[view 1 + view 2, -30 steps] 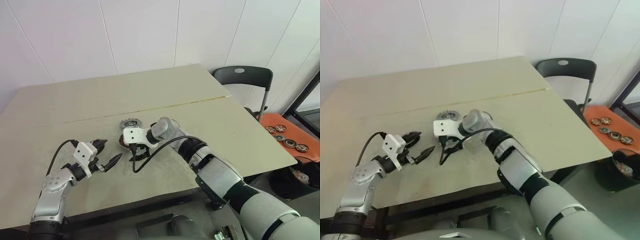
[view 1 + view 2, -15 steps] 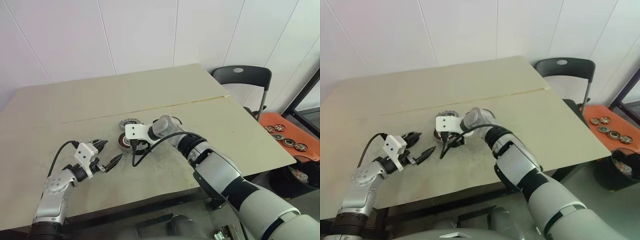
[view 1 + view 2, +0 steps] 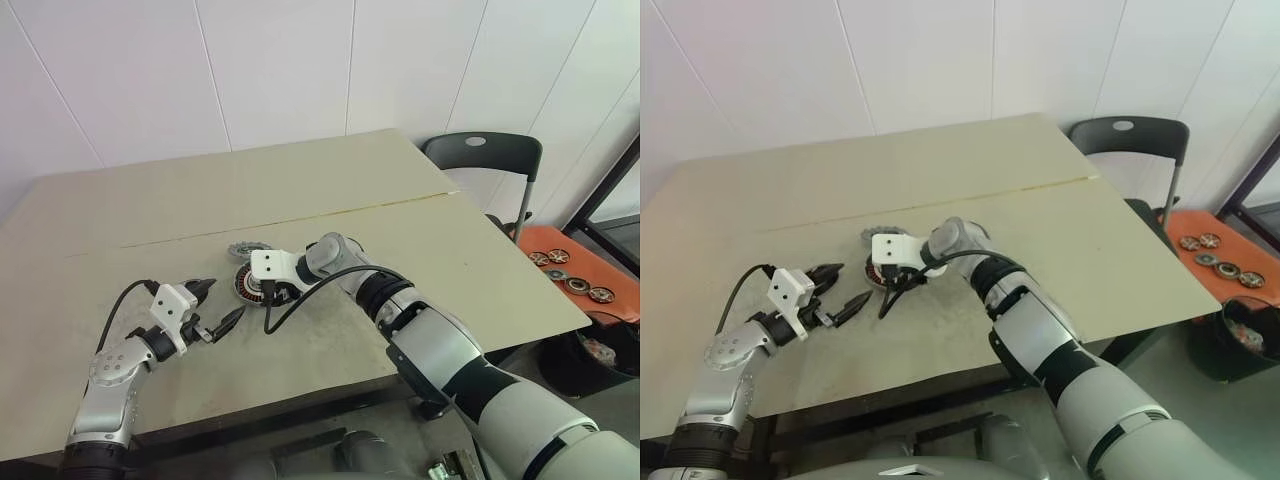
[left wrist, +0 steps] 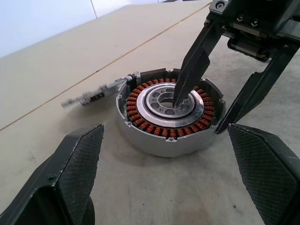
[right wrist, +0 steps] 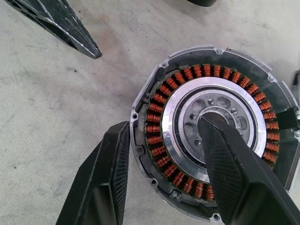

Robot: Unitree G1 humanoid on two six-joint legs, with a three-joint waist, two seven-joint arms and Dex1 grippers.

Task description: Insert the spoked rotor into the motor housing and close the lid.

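One motor housing [image 4: 171,117] on bench [image 3: 470,250], copper coils ringing silvery spoked centre. One lid [image 4: 96,96] tilted on bench just beside housing, on side away from left gripper [image 3: 214,307]. Right gripper [image 5: 164,178] half-spread, straddling housing wall: one finger [image 5: 229,164] in centre, other outside rim; grip not certain. Left gripper fingers [image 4: 70,173] spread wide, empty, near housing. Wide bare bench all round housing; front edge well apart.
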